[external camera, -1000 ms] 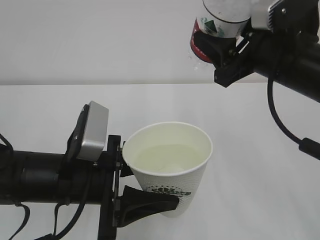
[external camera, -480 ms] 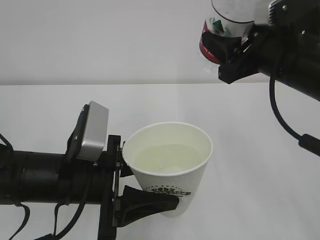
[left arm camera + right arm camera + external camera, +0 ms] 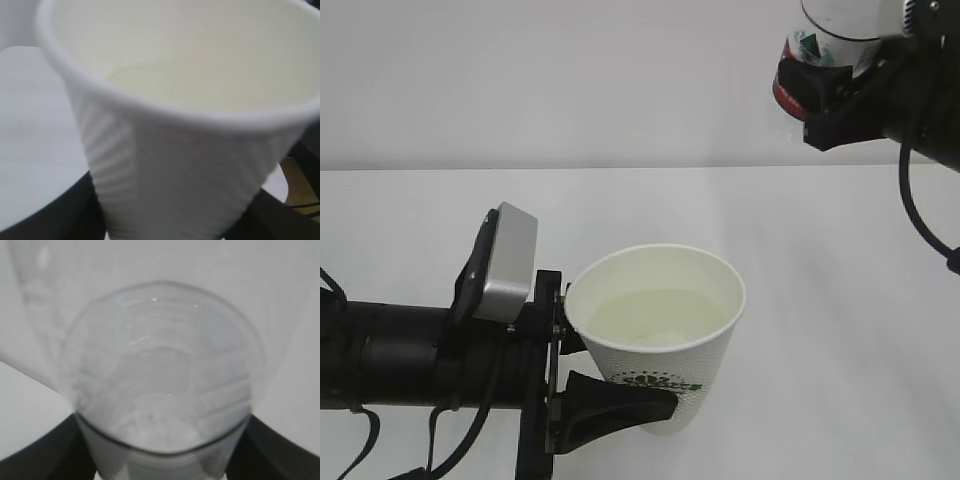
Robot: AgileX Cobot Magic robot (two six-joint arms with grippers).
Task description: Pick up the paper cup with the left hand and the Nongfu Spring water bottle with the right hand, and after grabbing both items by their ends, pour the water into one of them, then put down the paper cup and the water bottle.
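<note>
The paper cup [image 3: 655, 335] is white and dimpled with a dark green logo, and it stands upright in the exterior view's lower middle. It holds a pale pool of water [image 3: 655, 312]. My left gripper [image 3: 617, 372] is shut on the cup's lower wall from the left. In the left wrist view the paper cup [image 3: 175, 150] fills the frame, with the left gripper [image 3: 165, 227] closed round its base and a dark finger [image 3: 45, 220] on either side. The Nongfu Spring water bottle [image 3: 817, 47] hangs at the top right, held by my right gripper [image 3: 840, 80]. The bottle [image 3: 165, 380] also fills the right wrist view, between the right gripper [image 3: 162, 462] fingers.
The white table [image 3: 840, 300] stretches behind and to the right of the cup, under a plain pale wall. The left arm with its silver camera box [image 3: 505, 262] lies low along the left side. A black cable [image 3: 920, 225] hangs from the right arm.
The right gripper has carried the bottle to the right, away from above the cup. The cup and left arm have stayed still.
</note>
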